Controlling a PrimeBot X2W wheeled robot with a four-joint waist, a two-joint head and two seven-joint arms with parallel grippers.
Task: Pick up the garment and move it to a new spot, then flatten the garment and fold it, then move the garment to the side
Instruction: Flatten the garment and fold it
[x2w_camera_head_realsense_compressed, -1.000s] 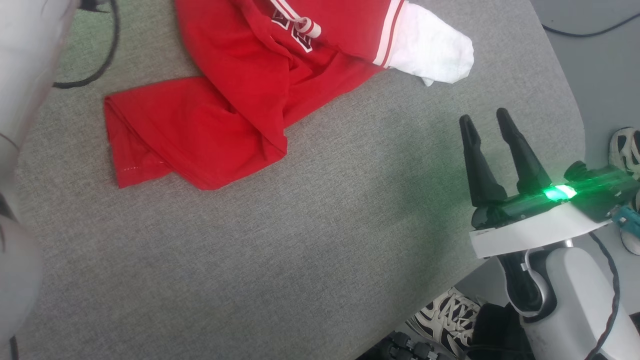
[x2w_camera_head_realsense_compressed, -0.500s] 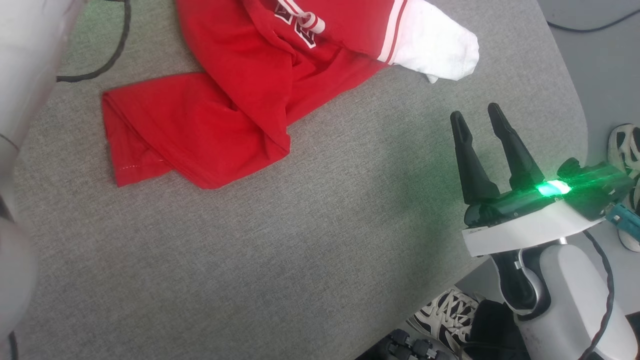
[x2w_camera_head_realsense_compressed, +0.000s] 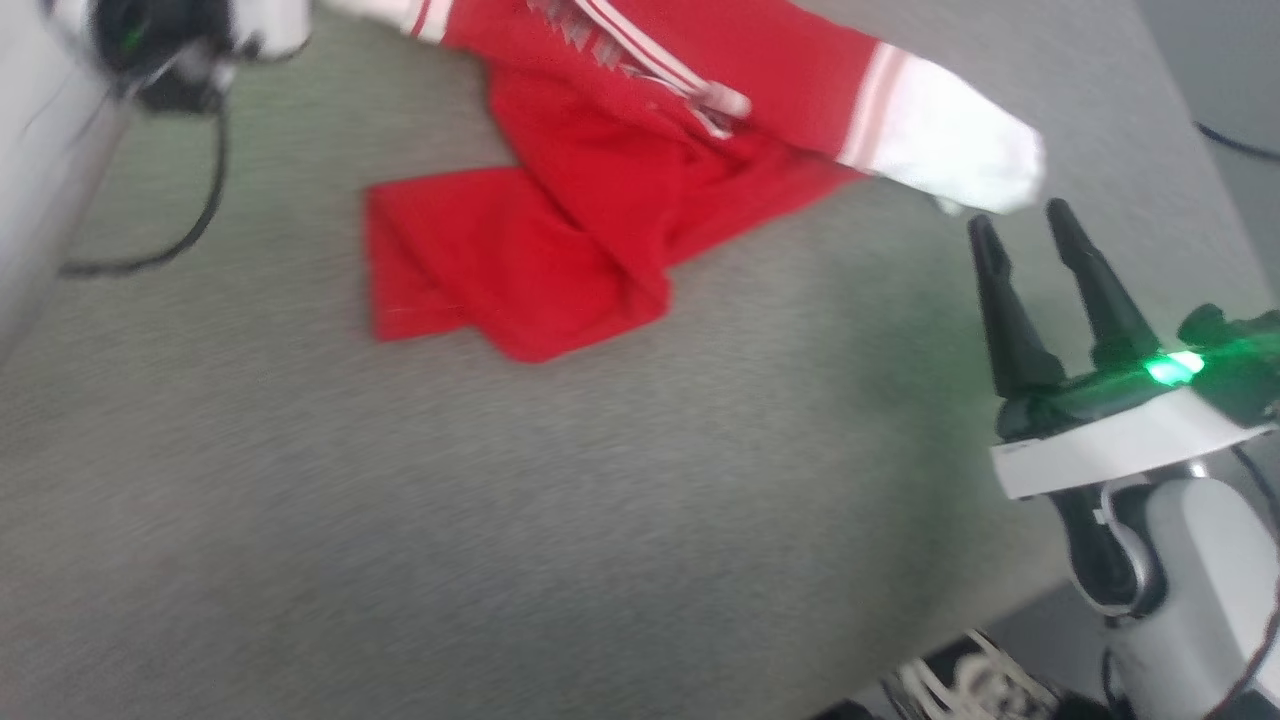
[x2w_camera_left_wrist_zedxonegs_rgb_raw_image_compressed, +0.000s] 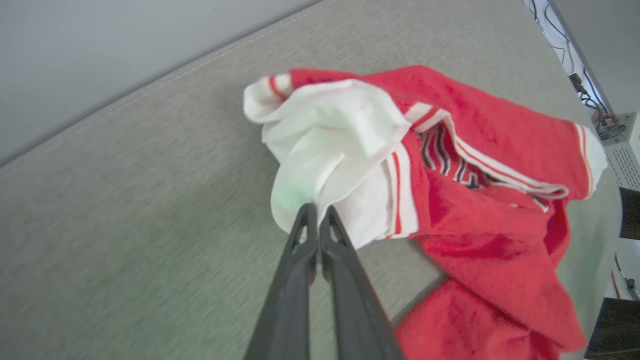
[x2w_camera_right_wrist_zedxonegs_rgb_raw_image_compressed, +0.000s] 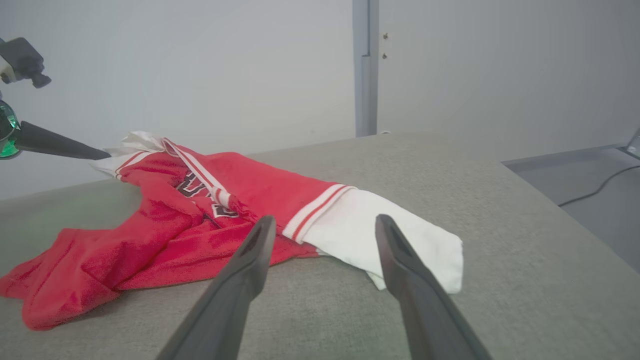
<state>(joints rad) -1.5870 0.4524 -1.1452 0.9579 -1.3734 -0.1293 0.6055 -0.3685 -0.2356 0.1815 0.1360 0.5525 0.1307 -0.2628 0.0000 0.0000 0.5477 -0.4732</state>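
Your left gripper (x2w_camera_left_wrist_zedxonegs_rgb_raw_image_compressed: 317, 212) is clenched tight on one white sleeve end (x2w_camera_left_wrist_zedxonegs_rgb_raw_image_compressed: 320, 150) of the garment (x2w_camera_head_realsense_compressed: 600, 230), which lies crumpled on the grey table (x2w_camera_head_realsense_compressed: 600, 520). Your right gripper (x2w_camera_head_realsense_compressed: 1020, 215) hovers with its fingers spread wide and empty, just beside the other white sleeve end (x2w_camera_head_realsense_compressed: 940, 150).
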